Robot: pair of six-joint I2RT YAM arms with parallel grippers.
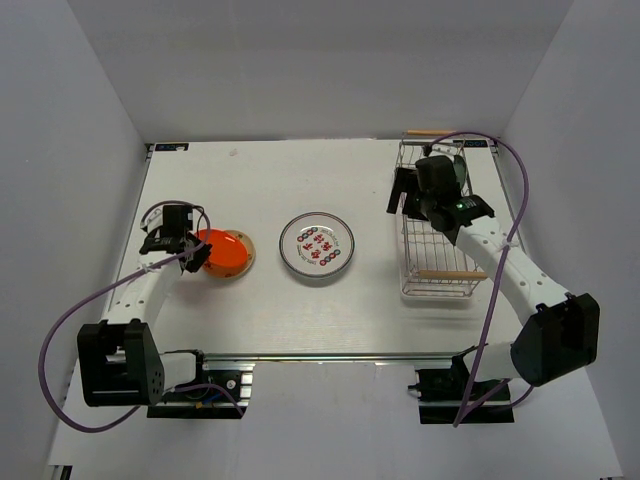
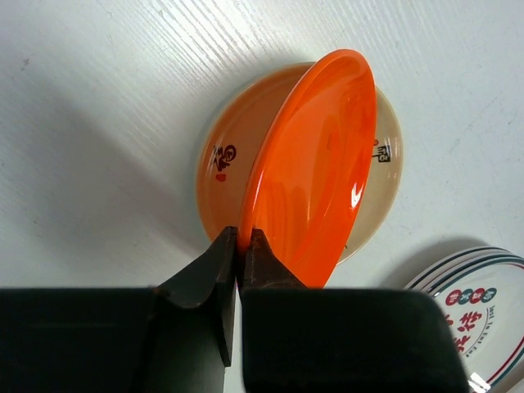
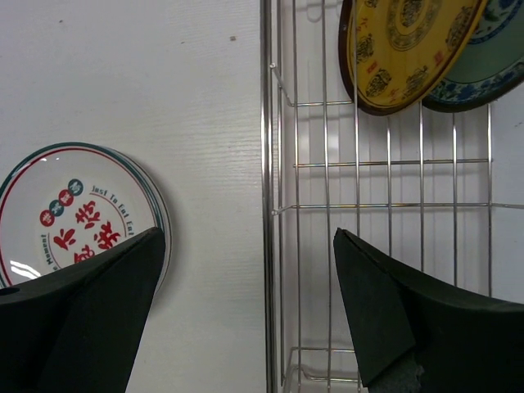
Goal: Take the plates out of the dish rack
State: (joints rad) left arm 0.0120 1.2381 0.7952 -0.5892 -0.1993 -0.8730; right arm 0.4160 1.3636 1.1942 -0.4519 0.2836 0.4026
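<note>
Left tool (image 2: 239, 246) clenched on the rim of the orange plate (image 2: 315, 164), left side of surface (image 1: 260, 180). Plate tipped up on edge, its rim line running away from the tool, over a tan plate (image 2: 219, 164) lying flat. Cannot tell if the two touch. White plate (image 1: 316, 245) with red marks lies flat mid-surface, near but apart. Rack (image 1: 408, 262) at right, long axis running near to far, a wooden handle at each end. Right tool (image 3: 247, 237) released, spread wide, hanging over the rack's left wall. Two plates lean in the rack's far end: yellow plate (image 3: 409, 49) in front, teal plate (image 3: 495, 61) overlapped behind.
</note>
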